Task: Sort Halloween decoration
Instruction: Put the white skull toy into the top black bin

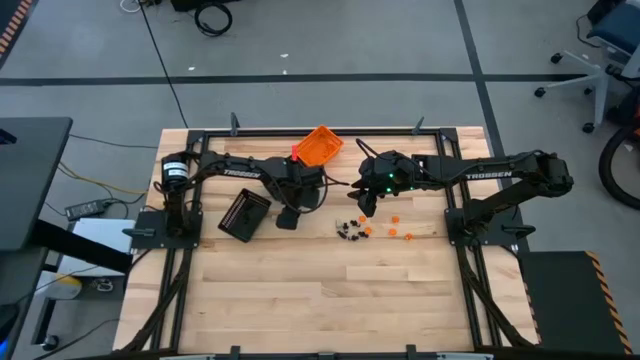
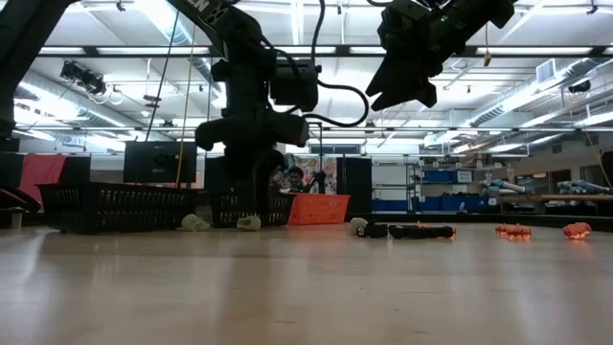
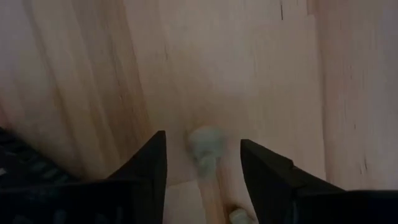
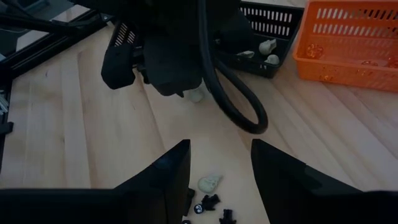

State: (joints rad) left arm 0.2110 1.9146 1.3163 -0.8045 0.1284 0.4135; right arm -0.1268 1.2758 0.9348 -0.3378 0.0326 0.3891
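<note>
The Halloween decoration is tiny trinkets on the wooden table. A whitish trinket [image 3: 205, 145] lies on the table between the open fingers of my left gripper [image 1: 288, 216], which points down over it without touching. My right gripper [image 4: 221, 146] hangs open above the table over another whitish trinket [image 4: 210, 182] and a few black trinkets [image 4: 211, 203]. More black trinkets [image 1: 350, 231] and orange trinkets [image 1: 395, 226] lie to the right of centre. Whitish trinkets [image 4: 268, 47] lie in a black tray [image 4: 273, 22]. Orange ones [image 4: 314, 50] lie in the orange tray [image 4: 348, 62].
A second black tray [image 1: 245, 213] lies tilted left of my left gripper. The orange tray [image 1: 318, 146] sits at the table's far edge. One more whitish trinket [image 2: 194, 222] lies loose on the table. Bare wood fills the near half of the table [image 1: 330, 300].
</note>
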